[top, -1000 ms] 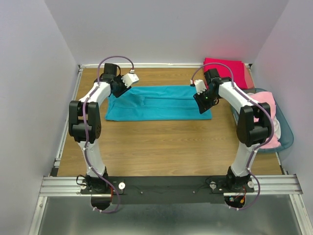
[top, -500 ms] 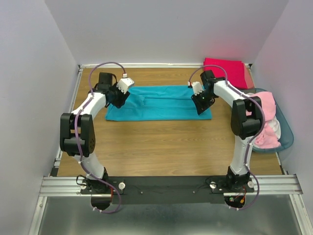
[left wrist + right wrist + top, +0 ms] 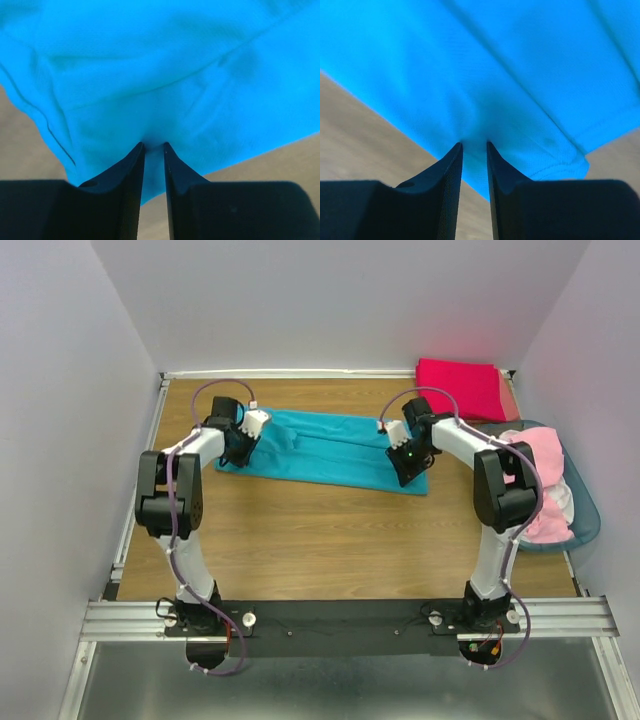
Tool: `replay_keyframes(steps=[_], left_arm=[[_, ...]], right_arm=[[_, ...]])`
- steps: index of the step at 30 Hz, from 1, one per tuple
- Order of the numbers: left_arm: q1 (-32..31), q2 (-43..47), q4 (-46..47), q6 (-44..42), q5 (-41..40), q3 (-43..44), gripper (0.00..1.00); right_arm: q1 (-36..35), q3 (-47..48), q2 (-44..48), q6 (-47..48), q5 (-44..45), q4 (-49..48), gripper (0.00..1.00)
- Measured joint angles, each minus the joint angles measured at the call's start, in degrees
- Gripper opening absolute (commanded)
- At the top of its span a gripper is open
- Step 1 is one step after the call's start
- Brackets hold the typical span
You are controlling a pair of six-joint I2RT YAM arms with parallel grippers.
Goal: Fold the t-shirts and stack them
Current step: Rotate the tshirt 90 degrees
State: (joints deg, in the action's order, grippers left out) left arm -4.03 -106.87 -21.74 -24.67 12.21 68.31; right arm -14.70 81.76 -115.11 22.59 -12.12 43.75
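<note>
Dropped within the last second from a hover onto the cloth itself, dragging the teal shirt (image 3: 330,452) askew on the surface (image 3: 320,540), left end now farther back than the right. Pressing on the shirt's left end with the left gripper (image 3: 152,146), narrow jaws slightly apart over flat fabric. Doing likewise at the right end with the right gripper (image 3: 474,145), jaws slightly apart on cloth just beside a hemmed corner. Pressed down at both ends, most likely, to move the long band as one piece and keep it taut for the next fold. Otherwise lying flat at mid-surface, already narrowed to a strip. Set apart in the far right corner, apparently as the start of the stack: a folded crimson shirt (image 3: 460,388). Heaped in the basket (image 3: 590,525) at the right edge, not yet folded: pink shirts (image 3: 540,455).
</note>
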Motion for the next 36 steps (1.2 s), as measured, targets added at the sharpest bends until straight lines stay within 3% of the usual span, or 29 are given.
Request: replay_keyframes(steps=[3,6,10,14,20,25,31,36], left_arm=[[0.22,-7.30,-1.46,-0.87,-3.48,10.91,0.29],[1.01,-18.21,-3.50,-1.99,-6.40,28.68,0.36],[1.81,-20.79,-4.39,-1.90,-6.56,38.49,0.45],[2.16,-13.62,-3.67,-0.20,-4.37,35.67,0.45],[1.36,-3.10,-0.85,3.28,0.00,24.48,0.40],[0.76,-1.33,0.17,5.16,1.53,16.15,0.39],[0.57,-1.33,0.28,6.67,1.99,10.40,0.38],[0.39,-1.40,1.20,7.61,1.99,10.01,0.38]], right_arm=[[-4.81,-4.57,3.54,-1.42,-2.64,-0.09,0.34],[-11.96,-6.16,5.57,-4.22,-10.54,2.51,0.35],[-12.50,1.73,6.29,-6.73,-14.23,5.42,0.36],[-7.78,10.49,5.75,-6.60,-11.06,4.79,0.34],[-5.38,17.73,-3.93,-5.44,-4.04,2.51,0.34],[-5.60,17.62,-10.95,-4.66,0.00,2.36,0.32],[-5.62,13.68,-9.05,-4.11,1.09,-1.20,0.28],[-7.58,3.37,-2.78,-4.50,0.37,-5.64,0.29]])
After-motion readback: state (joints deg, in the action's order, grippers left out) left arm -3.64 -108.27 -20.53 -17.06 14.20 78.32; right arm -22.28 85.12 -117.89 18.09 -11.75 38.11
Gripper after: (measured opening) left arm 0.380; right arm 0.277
